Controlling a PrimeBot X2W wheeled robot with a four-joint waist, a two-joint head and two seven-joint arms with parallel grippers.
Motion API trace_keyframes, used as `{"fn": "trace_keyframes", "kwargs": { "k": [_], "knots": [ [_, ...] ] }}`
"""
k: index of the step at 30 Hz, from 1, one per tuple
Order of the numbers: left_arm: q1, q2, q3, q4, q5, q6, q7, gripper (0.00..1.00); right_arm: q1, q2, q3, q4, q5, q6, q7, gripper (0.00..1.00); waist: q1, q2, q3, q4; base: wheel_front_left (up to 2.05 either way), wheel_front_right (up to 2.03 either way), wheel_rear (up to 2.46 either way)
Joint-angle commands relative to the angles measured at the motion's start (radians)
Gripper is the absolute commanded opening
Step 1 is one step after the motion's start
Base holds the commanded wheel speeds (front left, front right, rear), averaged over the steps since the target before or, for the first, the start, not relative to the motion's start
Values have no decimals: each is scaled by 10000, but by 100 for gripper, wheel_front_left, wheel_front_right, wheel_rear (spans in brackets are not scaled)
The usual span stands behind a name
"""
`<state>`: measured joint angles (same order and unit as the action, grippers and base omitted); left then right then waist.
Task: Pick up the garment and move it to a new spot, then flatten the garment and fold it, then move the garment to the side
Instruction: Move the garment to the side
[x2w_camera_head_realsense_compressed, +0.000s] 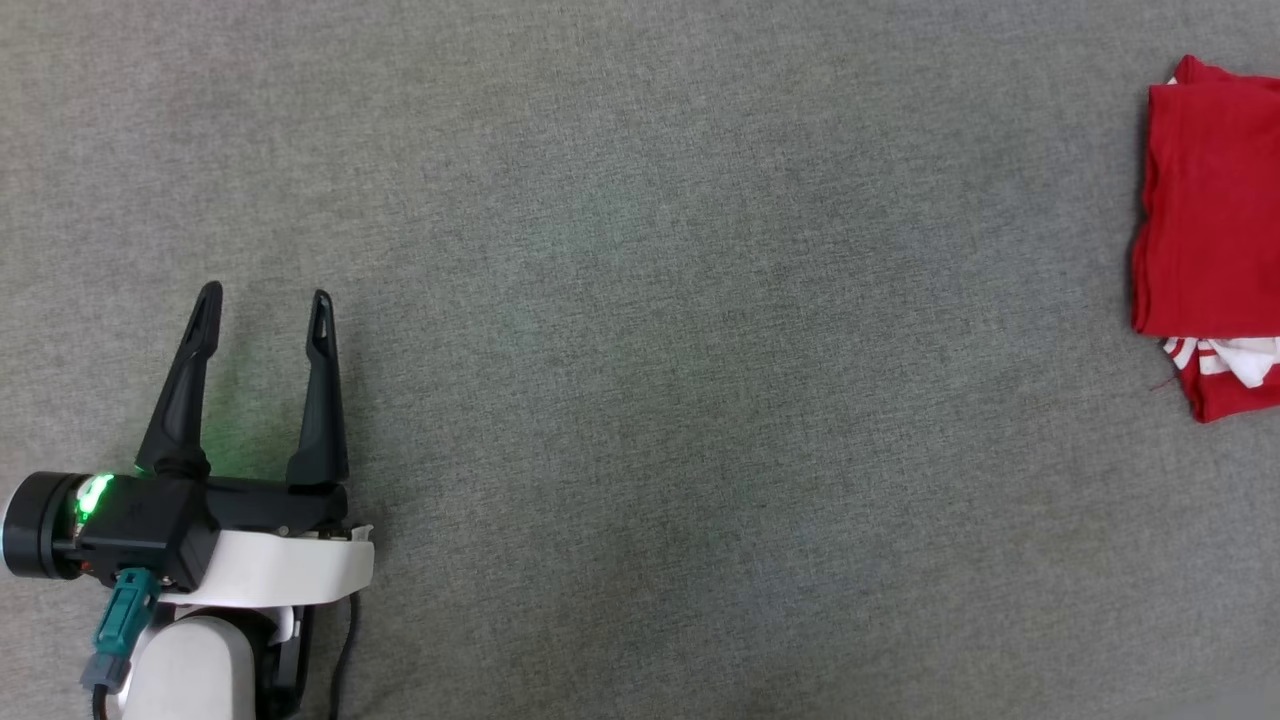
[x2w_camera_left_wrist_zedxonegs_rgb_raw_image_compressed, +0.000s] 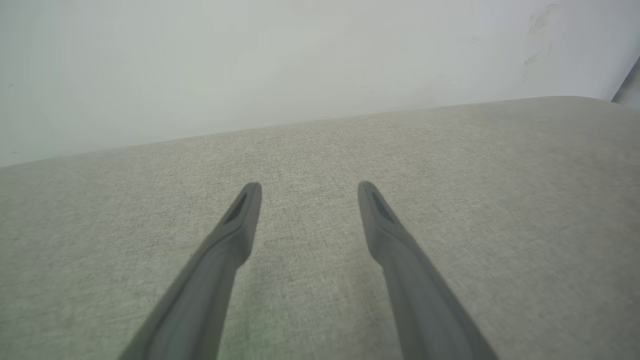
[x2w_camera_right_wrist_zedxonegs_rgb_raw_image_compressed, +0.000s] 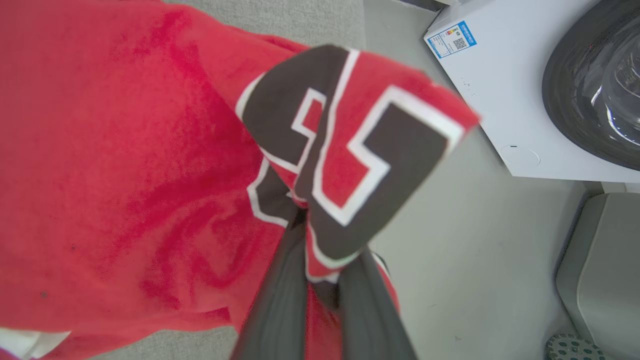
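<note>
- On my head view, the left gripper (x2w_camera_head_realsense_compressed: 265, 294) sits at the lower left over the grey fabric-covered worktop (x2w_camera_head_realsense_compressed: 640, 300), fingers spread wide with nothing between them
- The left wrist view agrees: the left gripper (x2w_camera_left_wrist_zedxonegs_rgb_raw_image_compressed: 308, 187) is parted above bare grey cloth (x2w_camera_left_wrist_zedxonegs_rgb_raw_image_compressed: 450, 200), with a pale wall (x2w_camera_left_wrist_zedxonegs_rgb_raw_image_compressed: 250, 60) behind
- The garment (x2w_camera_head_realsense_compressed: 1210, 220) is at the far right edge of my head view, a folded red stack lying on the worktop, partly cut off by the frame
- Red-and-white striped trim (x2w_camera_head_realsense_compressed: 1190, 352) and a bit of white sleeve (x2w_camera_head_realsense_compressed: 1245, 360) poke out at its near end
- On the right wrist view, the right gripper (x2w_camera_right_wrist_zedxonegs_rgb_raw_image_compressed: 322, 260) is clamped together on a bunched fold of the garment (x2w_camera_right_wrist_zedxonegs_rgb_raw_image_compressed: 125, 150)
- That fold carries the black numerals (x2w_camera_right_wrist_zedxonegs_rgb_raw_image_compressed: 350, 150) outlined in white, standing up past the fingers
- Beyond it I see pale floor (x2w_camera_right_wrist_zedxonegs_rgb_raw_image_compressed: 460, 250) and a white washing machine (x2w_camera_right_wrist_zedxonegs_rgb_raw_image_compressed: 500, 100)
</note>
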<state>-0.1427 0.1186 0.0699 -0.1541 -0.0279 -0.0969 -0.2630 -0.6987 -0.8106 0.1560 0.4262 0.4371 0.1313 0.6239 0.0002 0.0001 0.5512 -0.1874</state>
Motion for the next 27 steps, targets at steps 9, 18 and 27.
{"fn": "trace_keyframes", "kwargs": {
  "k": [9, 18, 27],
  "knots": [
    [118, -157, 148, 198, 44, 21, -22, 100, 68, 663, -769, -51, -1177, -11, -947, 100, -2, -1, -789, 12, 0, 0, 0],
    [847, -454, 21, 615, 11, 265, -22, 100, -142, 2066, -2224, -611, -2930, -9, -4019, 100, -2, -1, -2366, 241, 0, 0, 0],
    [1592, -593, -133, 841, -32, 511, -22, 100, 895, 3916, -2252, -1896, -3623, -9, -7451, 100, -2, -1, -3543, 782, 0, 0, 0]
  ]
}}
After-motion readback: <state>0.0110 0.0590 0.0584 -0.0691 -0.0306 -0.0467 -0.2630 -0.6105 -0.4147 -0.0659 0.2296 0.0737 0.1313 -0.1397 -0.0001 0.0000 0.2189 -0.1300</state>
